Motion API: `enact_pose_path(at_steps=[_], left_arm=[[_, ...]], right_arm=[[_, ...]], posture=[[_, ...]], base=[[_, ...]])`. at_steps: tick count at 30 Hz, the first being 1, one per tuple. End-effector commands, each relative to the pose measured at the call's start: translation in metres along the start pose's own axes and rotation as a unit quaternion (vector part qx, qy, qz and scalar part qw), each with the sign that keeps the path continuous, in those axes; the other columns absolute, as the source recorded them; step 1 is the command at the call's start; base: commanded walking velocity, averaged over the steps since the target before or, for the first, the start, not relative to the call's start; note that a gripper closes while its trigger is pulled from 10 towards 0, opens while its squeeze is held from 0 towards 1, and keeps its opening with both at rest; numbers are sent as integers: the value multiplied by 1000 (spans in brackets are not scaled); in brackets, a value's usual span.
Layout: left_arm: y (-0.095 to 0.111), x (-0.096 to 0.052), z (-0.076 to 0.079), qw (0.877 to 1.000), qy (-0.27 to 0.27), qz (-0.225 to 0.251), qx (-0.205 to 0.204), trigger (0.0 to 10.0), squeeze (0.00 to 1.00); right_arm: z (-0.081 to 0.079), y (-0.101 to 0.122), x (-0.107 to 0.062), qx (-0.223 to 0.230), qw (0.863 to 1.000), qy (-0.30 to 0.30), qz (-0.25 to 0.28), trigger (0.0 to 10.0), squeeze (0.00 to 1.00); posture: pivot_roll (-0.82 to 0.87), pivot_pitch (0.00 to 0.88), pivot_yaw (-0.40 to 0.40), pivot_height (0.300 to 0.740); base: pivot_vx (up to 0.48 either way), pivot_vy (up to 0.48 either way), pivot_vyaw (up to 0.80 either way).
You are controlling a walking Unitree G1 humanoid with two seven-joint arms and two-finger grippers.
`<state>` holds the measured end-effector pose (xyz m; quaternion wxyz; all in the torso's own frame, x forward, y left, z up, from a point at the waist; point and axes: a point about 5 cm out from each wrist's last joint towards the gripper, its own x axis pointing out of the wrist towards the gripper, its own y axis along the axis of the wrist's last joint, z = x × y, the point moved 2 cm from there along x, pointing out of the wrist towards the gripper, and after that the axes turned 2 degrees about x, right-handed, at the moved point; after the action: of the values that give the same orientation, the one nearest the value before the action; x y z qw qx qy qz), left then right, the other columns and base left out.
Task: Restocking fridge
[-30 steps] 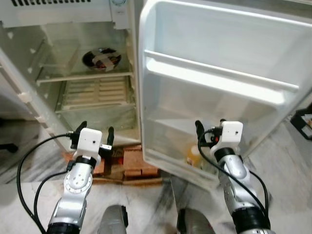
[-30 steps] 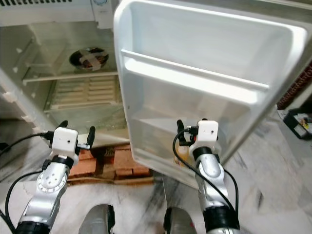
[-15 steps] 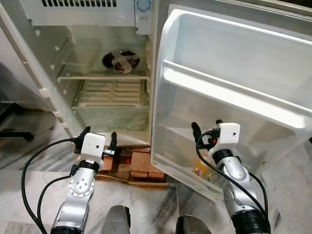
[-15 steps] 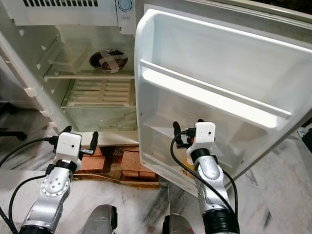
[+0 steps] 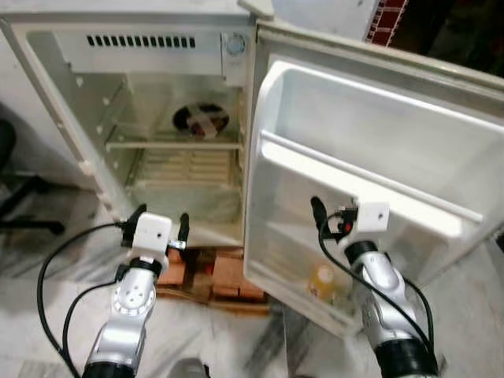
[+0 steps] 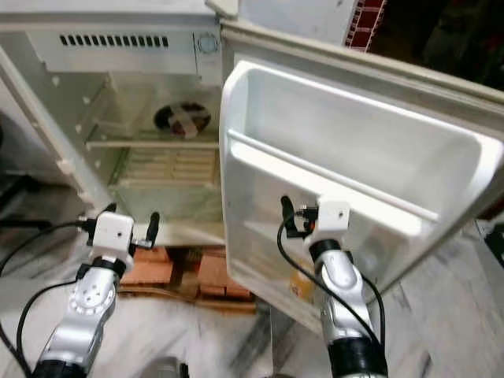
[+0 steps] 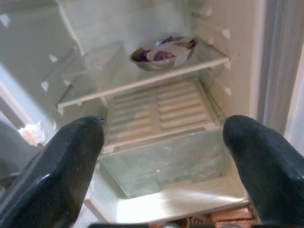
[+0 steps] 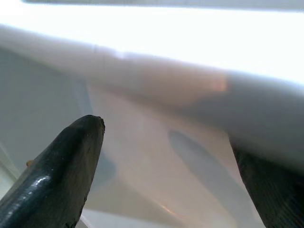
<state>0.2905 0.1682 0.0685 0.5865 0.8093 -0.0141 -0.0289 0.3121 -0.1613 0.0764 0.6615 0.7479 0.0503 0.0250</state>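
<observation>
Our left gripper (image 7: pixel 161 142) hangs before the open fridge (image 5: pixel 94 87), fingers (image 7: pixel 57 166) wide apart, holding nothing. Our right gripper (image 5: pixel 337 211) faces the door (image 5: pixel 378 150), fingers spread, empty; a yellow bottle (image 5: pixel 323 281) sits below in the door's bottom rack. Farther in, a bowl (image 7: pixel 163 51) on the shelf (image 7: pixel 142 76).

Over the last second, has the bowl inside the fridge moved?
No. The bowl sits at the same spot on the fridge shelf, near its right end. Its shift in the picture comes from the camera moving, since the whole fridge shifted with it.
</observation>
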Motion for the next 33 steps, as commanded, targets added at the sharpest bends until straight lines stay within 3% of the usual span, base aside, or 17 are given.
enact_pose_path(at_steps=[1, 16, 17, 18, 21, 26, 33], left_arm=[[-4, -1, 4, 1000, -6, -9, 6, 10000, 0], [-5, 4, 5, 1000, -6, -9, 17, 10000, 0], [-5, 4, 5, 1000, -6, -8, 18, 10000, 0], [-5, 4, 5, 1000, -5, -8, 18, 10000, 0], [-5, 3, 6, 1000, -6, -7, 19, 10000, 0], [-5, 3, 7, 1000, -7, -7, 19, 10000, 0], [-6, 2, 8, 1000, -9, -8, 21, 10000, 0]], right_arm=[[4, -2, 0, 3, 1000, -7, -7, 10000, 0], [4, -10, 2, 3, 1000, -13, -26, 10000, 0], [5, -10, 2, -15, 999, -13, -26, 10000, 0], [0, -10, 3, -9, 1000, 7, -21, 10000, 0], [1, -9, 3, 35, 999, -20, -13, 10000, 0], [-5, -11, 3, 28, 999, 13, -25, 10000, 0], [0, -9, 2, 46, 999, 3, -15, 10000, 0]], posture=[[47, 0, -51, 740], [49, 0, -52, 740], [49, 0, -52, 740], [49, 0, -52, 740], [48, 0, -53, 740], [48, 0, -53, 740], [44, 0, -53, 740]], base=[[0, 0, 0], [-48, 0, 0], [-240, 0, 0], [-244, 0, 0], [-255, 0, 0], [-310, 0, 0], [-320, 0, 0]])
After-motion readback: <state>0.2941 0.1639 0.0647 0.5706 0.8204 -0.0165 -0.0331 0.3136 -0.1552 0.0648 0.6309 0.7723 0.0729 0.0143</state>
